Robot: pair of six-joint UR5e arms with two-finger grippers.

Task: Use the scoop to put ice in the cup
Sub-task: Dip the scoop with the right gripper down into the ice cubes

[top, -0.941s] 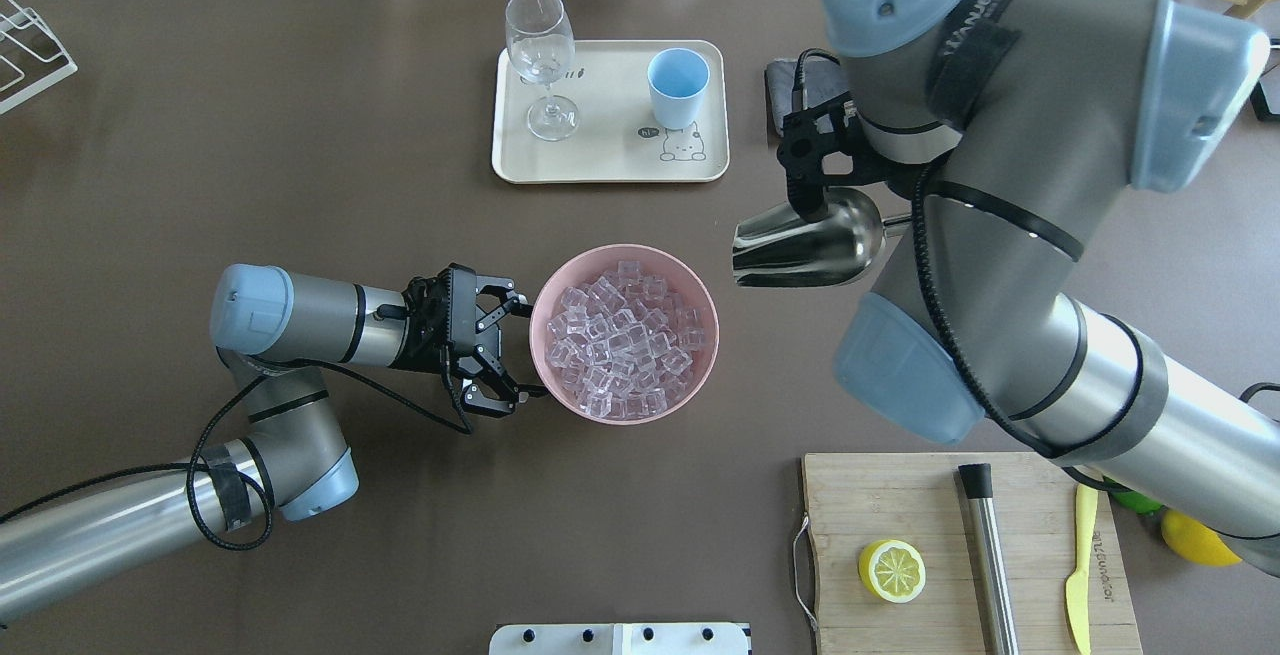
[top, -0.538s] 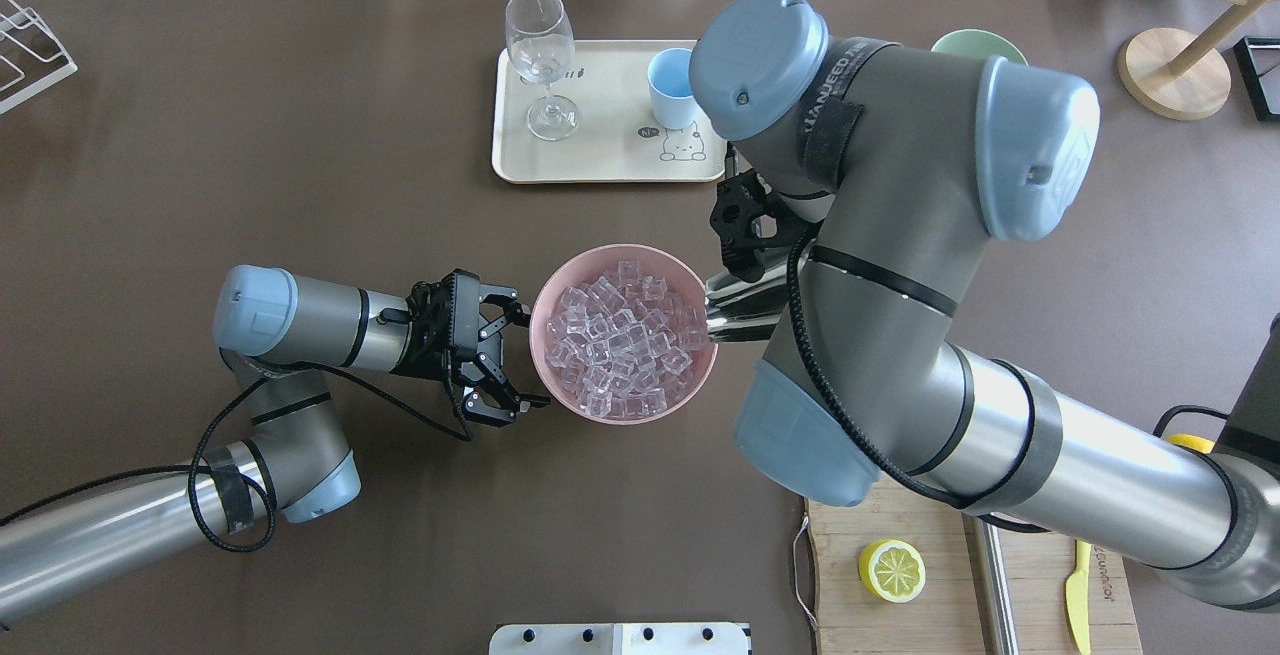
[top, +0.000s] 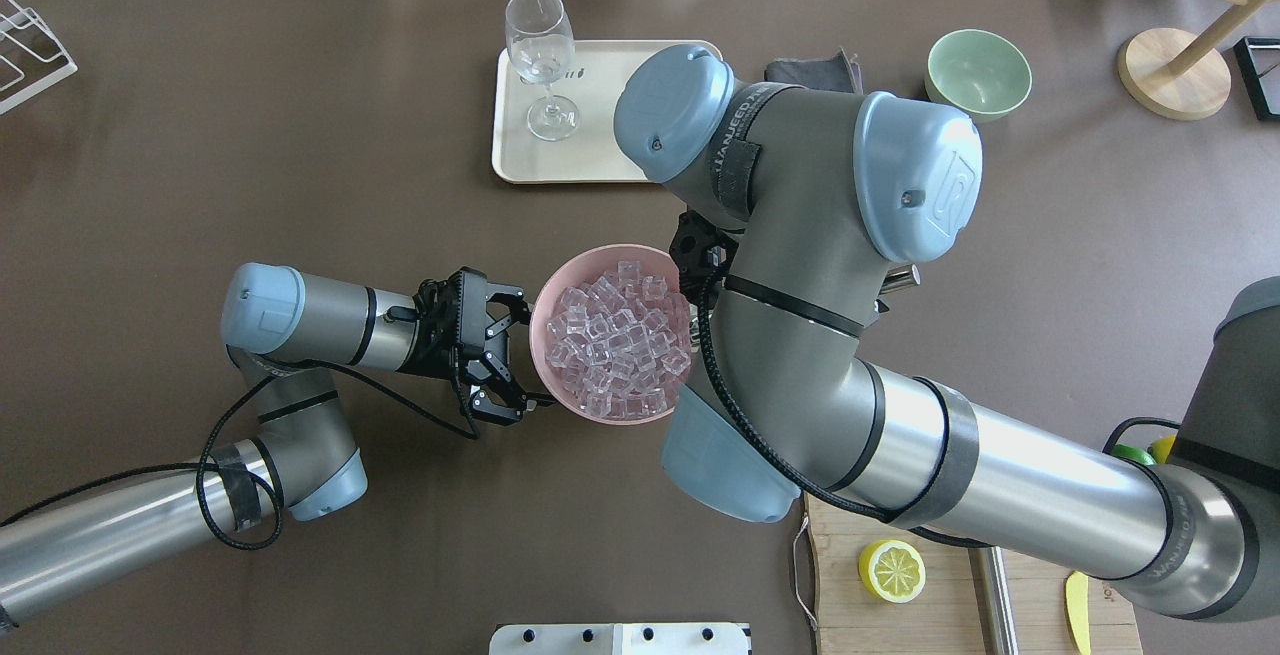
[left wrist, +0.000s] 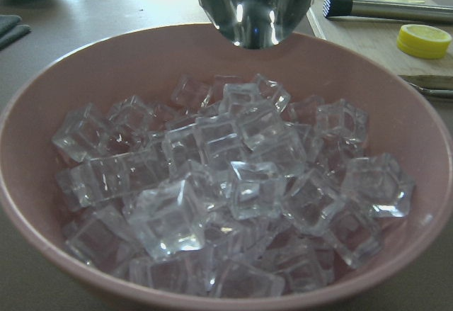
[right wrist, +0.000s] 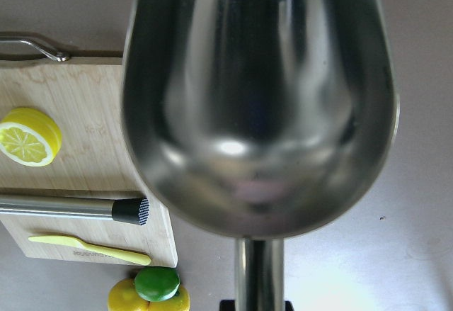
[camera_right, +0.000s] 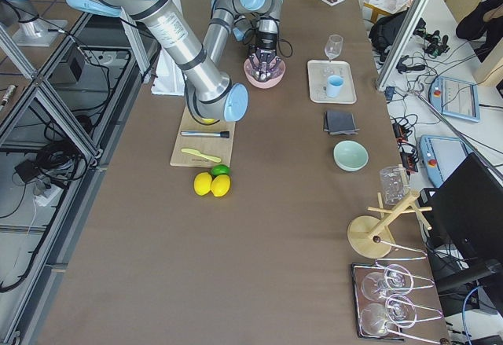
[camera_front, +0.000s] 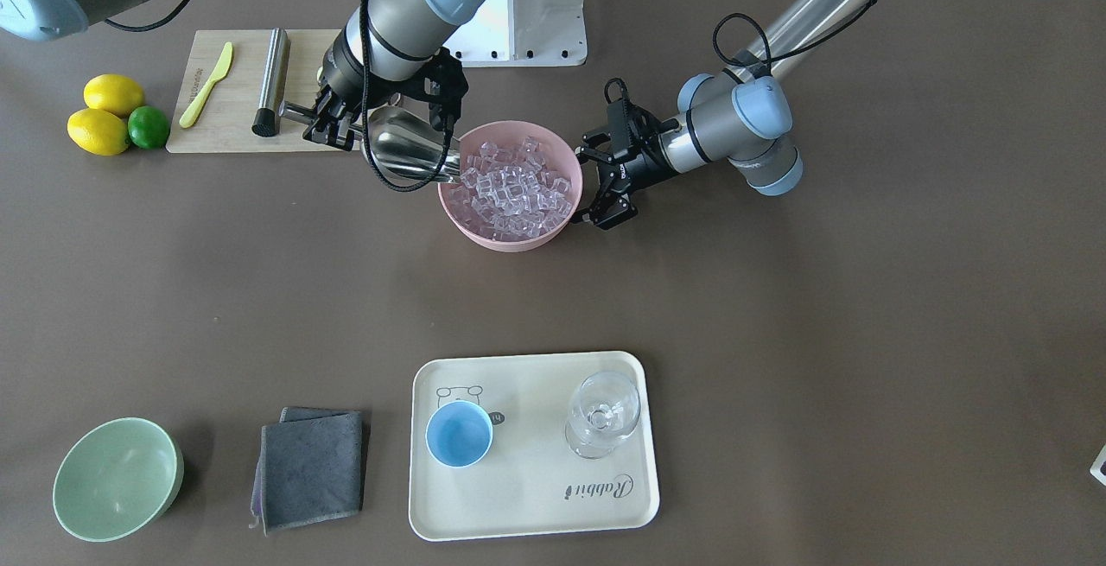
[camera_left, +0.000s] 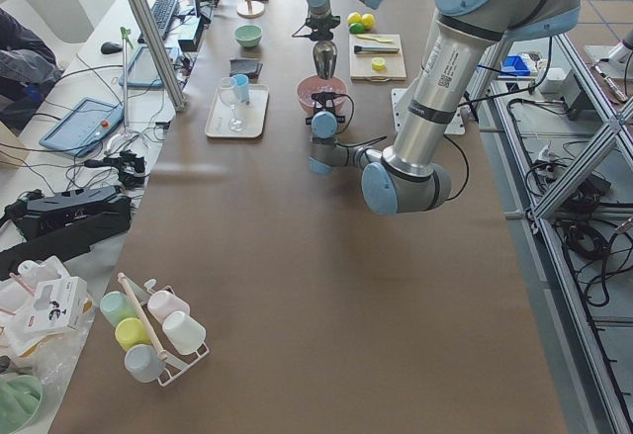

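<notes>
The shiny steel trough-shaped scoop (camera_front: 406,154) tilts mouth-down at the rim of the pink bowl (camera_front: 497,242); the right gripper (camera_front: 333,121) clamps its handle; the left gripper (top: 512,353) is spread wide.

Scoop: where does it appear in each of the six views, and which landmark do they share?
Front-facing: scoop upper left of centre, at the rim of the pink bowl.
Overhead: nearly all hidden under the right arm.
Exterior left: top centre, above the pink bowl.
Exterior right: too small to tell.
Left wrist: top centre.
Right wrist: fills the frame.
Shared landmark: the cutting board.
</notes>
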